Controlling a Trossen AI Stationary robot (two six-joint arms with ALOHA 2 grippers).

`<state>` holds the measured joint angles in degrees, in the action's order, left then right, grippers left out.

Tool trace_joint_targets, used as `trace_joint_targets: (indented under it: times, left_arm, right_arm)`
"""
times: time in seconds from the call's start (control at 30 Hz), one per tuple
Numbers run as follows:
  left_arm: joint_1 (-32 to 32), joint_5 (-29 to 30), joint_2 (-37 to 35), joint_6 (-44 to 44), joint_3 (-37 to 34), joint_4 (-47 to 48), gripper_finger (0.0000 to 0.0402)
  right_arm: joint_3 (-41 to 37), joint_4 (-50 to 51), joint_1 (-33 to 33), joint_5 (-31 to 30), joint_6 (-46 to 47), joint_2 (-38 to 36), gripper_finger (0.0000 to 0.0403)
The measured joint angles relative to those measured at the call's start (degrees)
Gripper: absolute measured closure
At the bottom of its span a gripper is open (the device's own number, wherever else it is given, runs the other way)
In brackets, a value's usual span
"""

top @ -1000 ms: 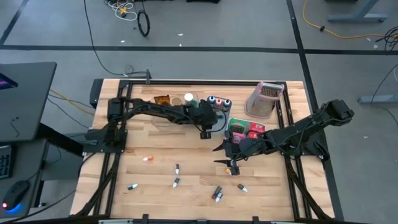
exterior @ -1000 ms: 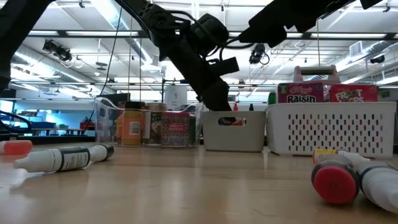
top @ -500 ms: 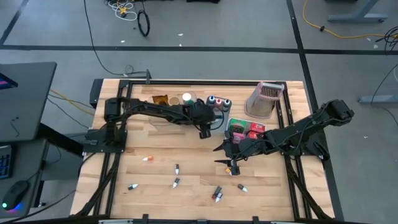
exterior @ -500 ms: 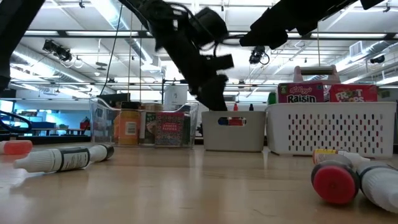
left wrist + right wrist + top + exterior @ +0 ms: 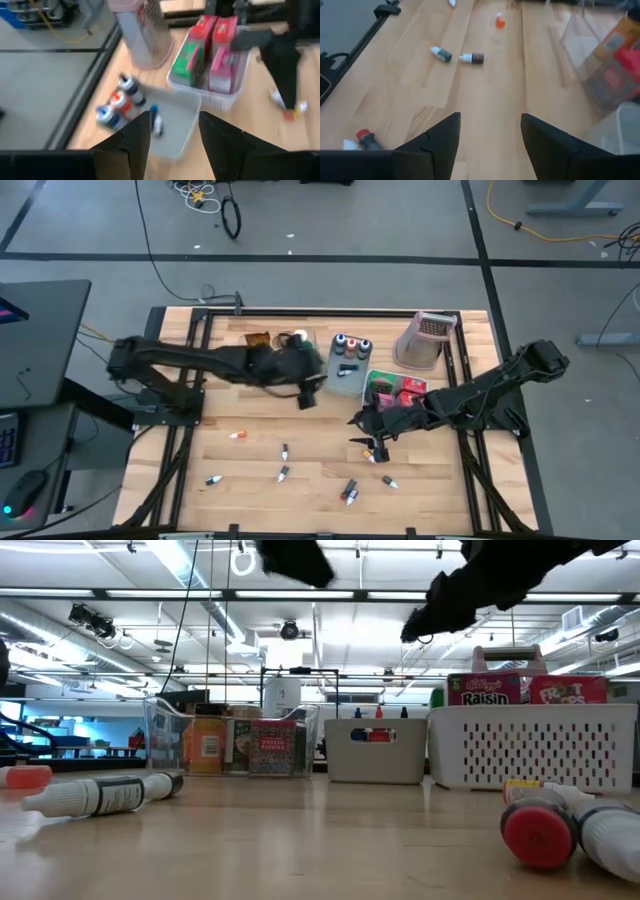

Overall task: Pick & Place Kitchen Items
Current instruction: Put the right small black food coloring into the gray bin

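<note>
My left gripper (image 5: pixel 308 394) (image 5: pixel 175 118) hangs open above the table, left of the grey bin (image 5: pixel 358 383), with nothing between its fingers. In that bin a tiny blue-capped bottle (image 5: pixel 156 123) lies on its side, and three more bottles (image 5: pixel 351 345) stand at its far end. My right gripper (image 5: pixel 365 432) (image 5: pixel 490 118) is open and empty in front of the white bin (image 5: pixel 432 392), which holds red, pink and green boxes (image 5: pixel 210 50). Several tiny bottles (image 5: pixel 283 473) lie scattered on the near half of the table.
A clear bin (image 5: pixel 262 376) at the far left holds jars and an orange packet (image 5: pixel 259 339). A pink grater (image 5: pixel 424 340) stands at the far right. In the low view, bottles (image 5: pixel 100 794) (image 5: pixel 545 828) lie close to the front edge.
My left gripper has risen out of the grey bin and drawn back toward the table's left edge, leaving the top of the low view. A small bottle now shows lying in the bin where the gripper stood. My right gripper has kept its place.
</note>
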<state>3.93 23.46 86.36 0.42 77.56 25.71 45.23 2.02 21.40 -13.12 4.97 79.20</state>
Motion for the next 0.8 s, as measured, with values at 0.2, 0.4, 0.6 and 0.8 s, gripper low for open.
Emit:
trace_joint_targets:
  times: [0.2, 0.4, 0.6, 0.8]
  left_arm:
    - [8.55, 9.13, -8.54, 0.39, -0.24, 4.59, 0.0228]
    - [15.45, 17.78, -13.53, -0.04, -3.23, 4.59, 0.0228]
    - [18.21, 28.92, -14.86, -4.01, -6.92, 6.28, 0.0228]
    - [17.91, 31.28, -14.86, -4.53, -8.18, 7.02, 0.0228]
  right_arm:
    - [0.00, 10.27, 4.09, 0.39, 3.62, 0.02, 0.0183]
    - [-0.65, 18.72, 6.45, 0.89, 8.33, 0.22, 0.0183]
    - [-5.45, 17.35, 6.52, 3.88, 8.65, 0.39, 0.0183]
    - [-6.00, 15.44, 6.15, 7.21, 0.46, 0.42, 0.0183]
